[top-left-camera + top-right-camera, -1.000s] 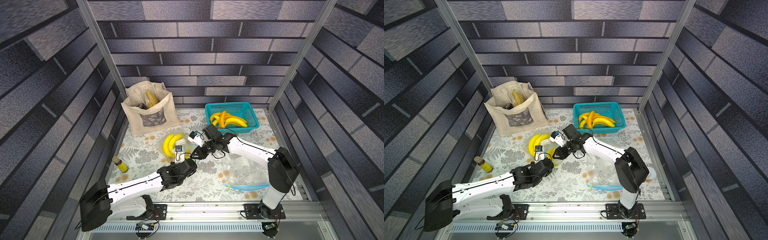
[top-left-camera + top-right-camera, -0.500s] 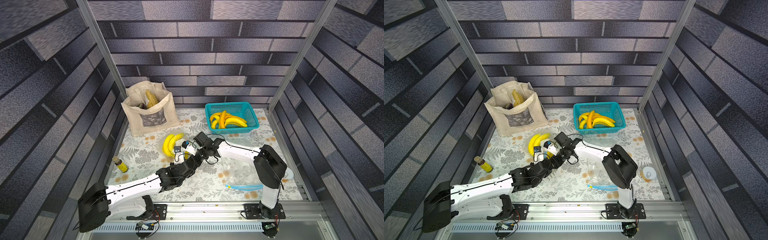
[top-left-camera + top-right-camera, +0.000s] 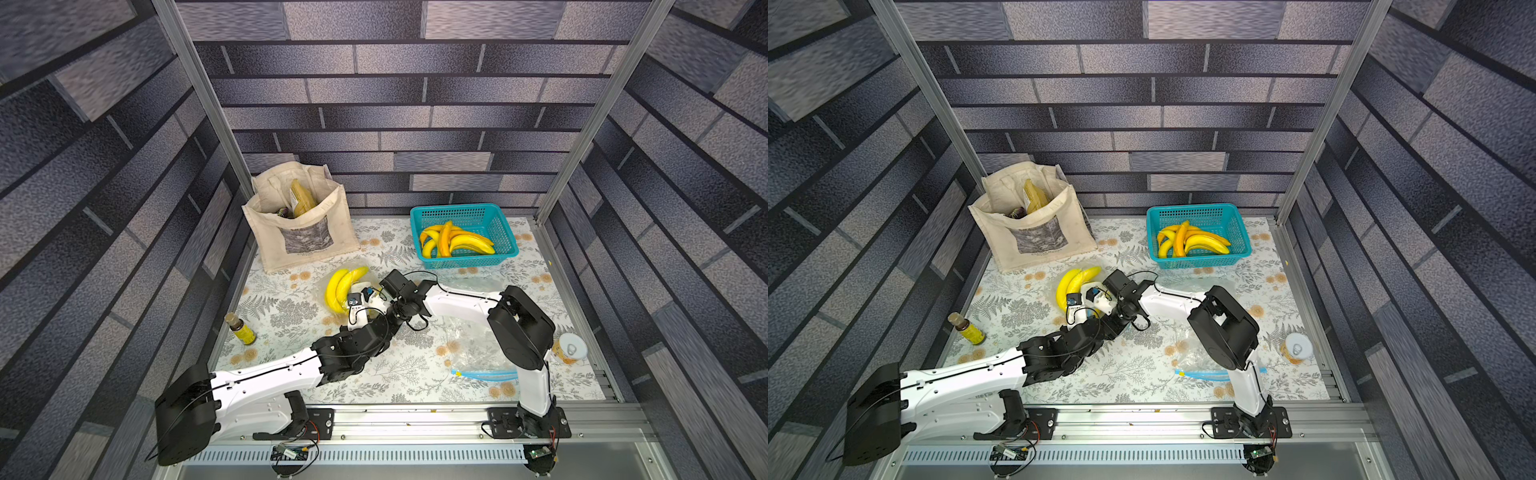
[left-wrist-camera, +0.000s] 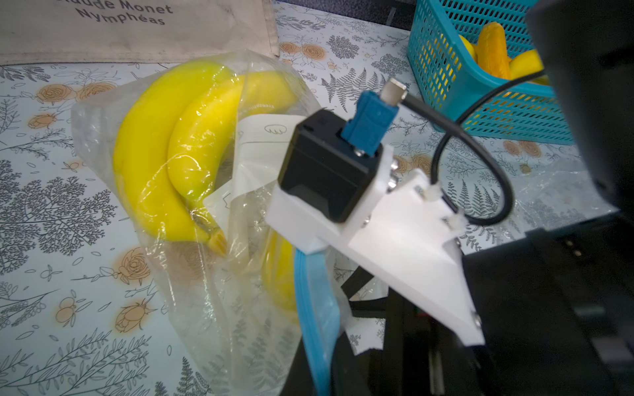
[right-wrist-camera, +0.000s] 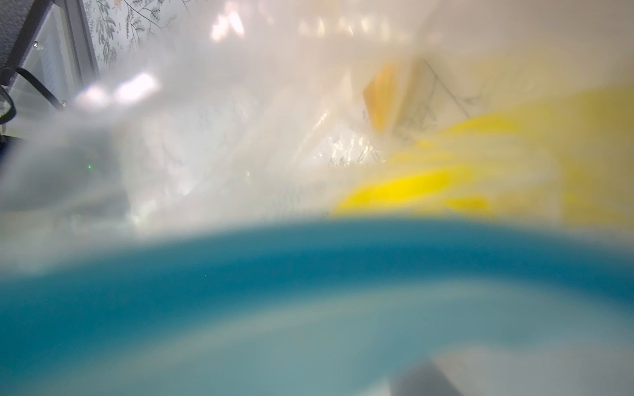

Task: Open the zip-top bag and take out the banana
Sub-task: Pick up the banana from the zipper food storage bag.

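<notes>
The zip-top bag (image 4: 219,291) of clear film lies left of centre on the floral mat, with yellow bananas (image 3: 340,286) (image 3: 1073,284) (image 4: 161,154) inside. Its blue zip strip (image 4: 314,308) runs down into my left gripper (image 4: 324,373), which is shut on that edge. My right gripper (image 3: 374,299) is at the bag's mouth, right beside the left one; its white camera mount (image 4: 377,223) hides its jaws. In the right wrist view the blurred blue zip strip (image 5: 308,274) lies across the lens, with banana (image 5: 411,185) behind the film.
A beige tote bag (image 3: 301,224) stands at the back left and a teal basket (image 3: 498,220) of bananas at the back right. An empty clear bag (image 3: 473,353) lies by the right arm's base, a can (image 3: 571,347) at the right edge, a small bottle (image 3: 240,329) at the left.
My right arm has moved down, lowering its gripper at the bag's mouth beside the left gripper. The left arm has stayed in place, still holding the bag.
</notes>
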Controlling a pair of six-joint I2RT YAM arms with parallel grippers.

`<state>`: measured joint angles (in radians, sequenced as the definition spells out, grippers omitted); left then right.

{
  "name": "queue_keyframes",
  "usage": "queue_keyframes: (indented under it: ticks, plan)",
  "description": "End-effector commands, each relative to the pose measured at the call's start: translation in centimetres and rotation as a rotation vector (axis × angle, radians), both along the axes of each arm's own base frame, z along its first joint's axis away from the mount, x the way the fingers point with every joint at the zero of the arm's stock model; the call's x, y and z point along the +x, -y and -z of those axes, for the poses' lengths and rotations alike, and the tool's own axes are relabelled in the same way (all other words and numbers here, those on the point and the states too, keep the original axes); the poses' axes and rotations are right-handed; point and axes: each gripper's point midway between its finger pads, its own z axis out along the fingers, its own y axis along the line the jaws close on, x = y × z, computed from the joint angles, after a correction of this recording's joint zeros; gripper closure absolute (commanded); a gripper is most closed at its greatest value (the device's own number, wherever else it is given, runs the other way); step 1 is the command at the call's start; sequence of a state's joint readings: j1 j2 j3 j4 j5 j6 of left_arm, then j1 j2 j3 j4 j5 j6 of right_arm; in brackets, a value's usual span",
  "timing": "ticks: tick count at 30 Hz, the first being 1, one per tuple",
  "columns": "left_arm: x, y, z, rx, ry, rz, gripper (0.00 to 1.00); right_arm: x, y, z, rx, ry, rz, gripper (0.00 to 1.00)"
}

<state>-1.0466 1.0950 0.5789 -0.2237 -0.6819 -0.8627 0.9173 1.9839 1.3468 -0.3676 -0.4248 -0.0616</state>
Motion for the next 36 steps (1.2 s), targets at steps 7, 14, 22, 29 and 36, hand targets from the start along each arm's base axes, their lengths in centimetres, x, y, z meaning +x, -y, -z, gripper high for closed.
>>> queue_keyframes:
  ticks: [7,14,22,29,36]
  plan:
    - [-0.2,-0.5,-0.1,-0.014,0.016,-0.019,0.9,1.2,-0.5,-0.9,0.01,0.071,0.04,0.4]
    - [-0.4,-0.9,-0.1,-0.031,0.025,-0.032,0.9,0.6,-0.8,2.1,-0.055,0.013,0.005,0.43]
    - [-0.4,-1.0,0.2,-0.027,0.018,-0.035,0.9,0.6,-1.2,3.9,-0.091,-0.013,0.016,0.64]
    - [-0.5,-1.1,0.8,-0.004,0.003,-0.034,0.89,-0.3,-1.3,1.2,-0.037,-0.058,0.034,0.85]
    - [-0.8,-1.1,1.2,0.028,-0.007,-0.024,0.89,-0.8,-0.6,-2.5,0.032,-0.117,0.009,0.88]
